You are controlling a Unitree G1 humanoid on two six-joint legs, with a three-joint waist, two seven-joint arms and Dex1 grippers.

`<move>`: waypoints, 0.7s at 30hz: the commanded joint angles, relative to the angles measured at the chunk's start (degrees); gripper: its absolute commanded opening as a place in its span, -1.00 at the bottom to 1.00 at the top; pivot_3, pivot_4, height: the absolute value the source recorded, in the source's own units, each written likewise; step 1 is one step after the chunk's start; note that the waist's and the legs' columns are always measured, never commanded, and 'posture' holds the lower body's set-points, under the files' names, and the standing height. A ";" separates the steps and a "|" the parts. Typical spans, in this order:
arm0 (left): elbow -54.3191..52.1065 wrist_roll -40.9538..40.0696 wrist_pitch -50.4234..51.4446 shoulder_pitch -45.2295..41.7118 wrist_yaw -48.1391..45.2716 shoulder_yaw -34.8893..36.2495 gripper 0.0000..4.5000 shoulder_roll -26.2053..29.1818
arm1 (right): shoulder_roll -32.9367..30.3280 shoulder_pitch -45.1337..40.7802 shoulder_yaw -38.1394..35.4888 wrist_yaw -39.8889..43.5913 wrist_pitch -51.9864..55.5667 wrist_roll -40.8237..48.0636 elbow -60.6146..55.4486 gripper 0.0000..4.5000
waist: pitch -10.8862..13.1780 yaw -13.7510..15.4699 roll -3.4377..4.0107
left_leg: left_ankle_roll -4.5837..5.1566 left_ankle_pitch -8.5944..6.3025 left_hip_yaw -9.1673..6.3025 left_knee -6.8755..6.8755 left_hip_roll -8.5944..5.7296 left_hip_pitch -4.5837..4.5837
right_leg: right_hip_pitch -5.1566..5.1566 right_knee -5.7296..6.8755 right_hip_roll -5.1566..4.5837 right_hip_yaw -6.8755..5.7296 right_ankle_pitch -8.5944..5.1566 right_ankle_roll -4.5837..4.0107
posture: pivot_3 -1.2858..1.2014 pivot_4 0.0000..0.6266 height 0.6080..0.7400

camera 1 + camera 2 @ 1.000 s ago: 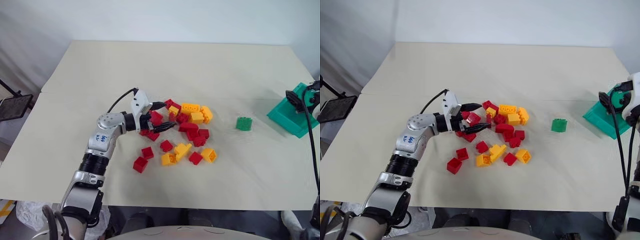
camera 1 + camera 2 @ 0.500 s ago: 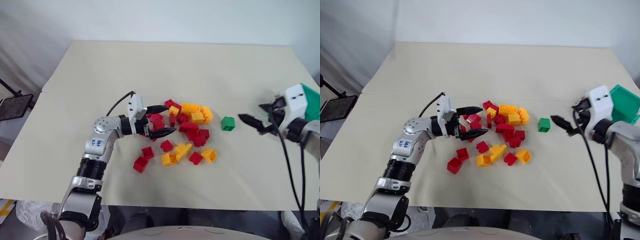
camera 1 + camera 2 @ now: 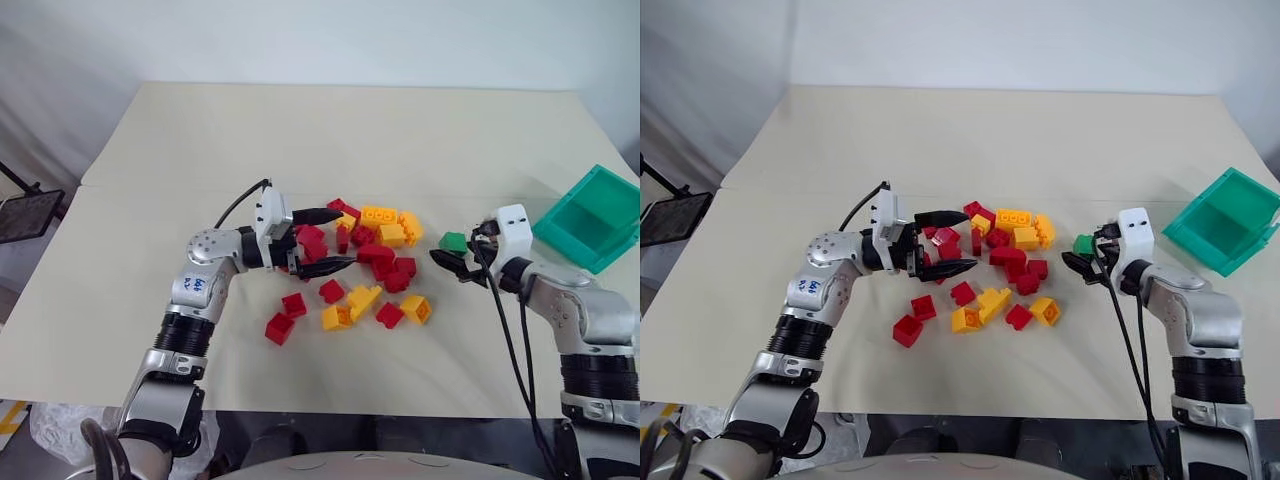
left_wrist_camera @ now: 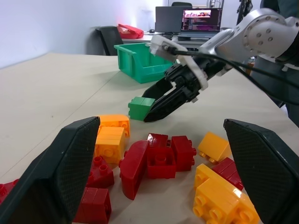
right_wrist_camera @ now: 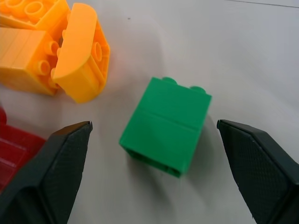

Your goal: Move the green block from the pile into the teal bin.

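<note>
Beige table [image 3: 300, 130]: the green block [image 3: 453, 241] lies at three o'clock of the pile [image 3: 365, 265], clear of it. The right gripper [image 3: 458, 263] brackets it, jaws wide, empty, nearer than the left gripper [image 3: 335, 238], also wide and empty. The teal bin [image 3: 592, 217] sits at three o'clock beyond.

The small dark-green studded plastic brick [image 5: 165, 126] is showing a smooth, faintly glossy skin, as are the red and yellow-orange plastic bricks of the loose heap [image 3: 368, 260]. The pale beige table surface [image 3: 330, 140] is looking matt, while the teal plastic rectangular bin [image 3: 590, 220] is catching a soft sheen. The black gripper fingers [image 5: 51, 177] are bearing a fine, textured matt finish.
</note>
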 commanded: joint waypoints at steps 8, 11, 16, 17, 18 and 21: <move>-2.17 -0.15 -0.44 -0.41 0.94 -0.25 1.00 -0.30 | 0.83 0.23 -5.22 -4.78 -4.43 -0.05 -7.98 -0.33 | 0.00 0.03 0.00 | 0.00 0.00 -0.03 -0.01 0.01 0.00 | -0.01 0.00 0.00 0.01 0.00 0.00 | 0.03 -0.52 1.00; -1.99 0.11 0.09 -1.05 1.65 -0.79 1.00 -1.20 | 0.39 0.61 -9.16 -6.53 -3.74 1.28 -11.24 -0.33 | 0.00 0.11 0.00 | 0.00 0.00 -0.05 0.00 0.00 -0.01 | -0.01 0.00 0.00 0.01 0.00 0.00 | 0.03 -0.52 1.00; 0.01 1.37 0.24 -3.26 2.42 -2.71 1.00 -3.65 | -5.40 1.80 -16.27 -8.35 -4.56 -0.30 -11.72 -0.33 | 0.00 0.36 0.00 | 0.01 -0.01 0.05 0.06 -0.04 -0.11 | 0.00 -0.02 -0.03 -0.07 0.00 0.01 | 0.03 -0.52 1.00; 0.36 1.55 0.23 -3.67 2.61 -2.94 1.00 -4.01 | -6.24 1.61 -17.19 -9.05 -5.02 -0.80 -11.02 -0.33 | 0.00 0.26 0.00 | 0.01 -0.01 0.08 0.05 -0.05 -0.11 | 0.00 -0.03 -0.02 -0.05 0.00 0.01 | 0.03 -0.52 1.00; 1.08 1.75 0.00 -4.43 2.67 -3.26 1.00 -4.65 | -7.22 0.84 -18.86 -10.42 -5.51 -1.41 -9.32 -0.33 | 0.00 0.19 0.00 | 0.01 -0.01 0.09 0.04 -0.04 -0.11 | -0.01 -0.03 -0.02 -0.04 0.01 0.01 | 0.03 -0.52 1.00; 4.35 2.45 -1.08 -7.66 2.88 -4.36 1.00 -7.39 | -10.94 -1.87 -21.02 -13.42 -10.86 -4.96 -0.94 -0.33 | 0.00 0.12 0.00 | 0.01 -0.01 0.14 0.04 -0.03 -0.09 | -0.01 -0.01 -0.01 -0.03 0.00 0.01 | 0.03 -0.52 1.00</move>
